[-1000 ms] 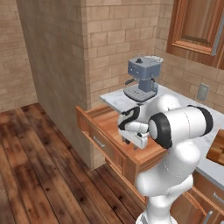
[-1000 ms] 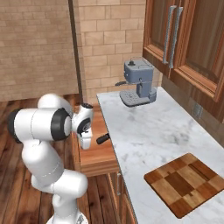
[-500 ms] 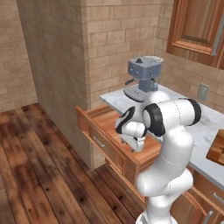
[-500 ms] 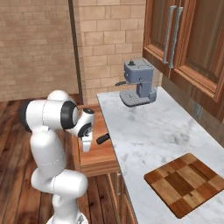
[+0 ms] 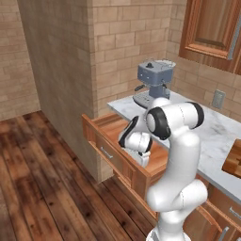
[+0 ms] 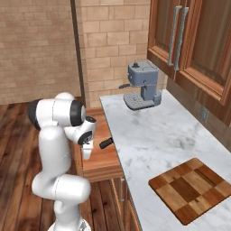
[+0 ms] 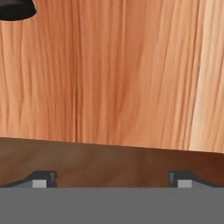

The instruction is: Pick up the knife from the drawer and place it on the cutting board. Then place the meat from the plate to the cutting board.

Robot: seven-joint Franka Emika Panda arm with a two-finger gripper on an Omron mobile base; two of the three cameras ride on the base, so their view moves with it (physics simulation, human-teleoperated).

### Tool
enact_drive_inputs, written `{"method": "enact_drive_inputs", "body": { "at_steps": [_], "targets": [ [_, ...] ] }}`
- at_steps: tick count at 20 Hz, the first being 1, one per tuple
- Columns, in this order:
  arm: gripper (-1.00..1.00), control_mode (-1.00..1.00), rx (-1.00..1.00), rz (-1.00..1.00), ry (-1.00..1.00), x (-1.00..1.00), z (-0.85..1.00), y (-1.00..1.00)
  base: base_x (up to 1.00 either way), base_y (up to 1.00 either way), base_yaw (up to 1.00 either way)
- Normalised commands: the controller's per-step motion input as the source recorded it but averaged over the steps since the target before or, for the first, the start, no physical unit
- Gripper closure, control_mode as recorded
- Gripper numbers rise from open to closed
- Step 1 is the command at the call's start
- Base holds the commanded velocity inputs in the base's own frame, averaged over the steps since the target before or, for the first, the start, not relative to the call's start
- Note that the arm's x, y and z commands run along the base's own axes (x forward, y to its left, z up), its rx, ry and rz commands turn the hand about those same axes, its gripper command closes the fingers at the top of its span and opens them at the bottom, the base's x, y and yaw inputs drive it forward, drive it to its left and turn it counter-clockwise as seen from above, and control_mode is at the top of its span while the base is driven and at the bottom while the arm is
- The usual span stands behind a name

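Note:
The drawer (image 6: pixel 100 166) of reddish-brown wood stands pulled out below the marble counter, its front (image 5: pixel 109 153) carrying a small silver handle. The knife (image 6: pixel 106 143) lies inside near the counter edge; I see its black handle, and the blade is hidden. My gripper (image 6: pixel 86 153) points down into the drawer, left of the knife handle and apart from it. In the hand view the gripper (image 7: pixel 111 178) is open and holds nothing, with bare drawer floor (image 7: pixel 122 78) ahead and the knife (image 7: pixel 15 8) handle at the top left corner. The checkered cutting board (image 6: pixel 194 189) lies on the counter's near right. The meat and plate are out of view.
A blue-grey coffee machine (image 6: pixel 142 85) stands at the back of the marble counter (image 6: pixel 158 135). Wall cabinets (image 6: pixel 194 40) hang above. A brick wall (image 5: pixel 61 70) rises left of the drawer. Wooden floor (image 5: pixel 42 179) spreads to the left.
The arm's elbow has risen and swung over the drawer. The hand has sunk lower into the drawer. The jaws stay open.

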Motion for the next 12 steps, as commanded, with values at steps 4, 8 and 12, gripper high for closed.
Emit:
{"method": "enact_drive_inputs", "body": {
  "at_steps": [4, 8, 12],
  "targets": [
    [-1.00, -1.00, 0.05, 0.00, 0.00, -0.07, -0.34, 0.39, 0.00, 0.00, 0.00],
    [-1.00, -1.00, 0.05, 0.00, 0.00, -0.15, -0.29, 0.44, 0.00, 0.00, 0.00],
    [-1.00, -1.00, 0.04, 0.00, 0.00, -0.26, -0.19, 0.54, 0.00, 0.00, 0.00]
  ]
}}
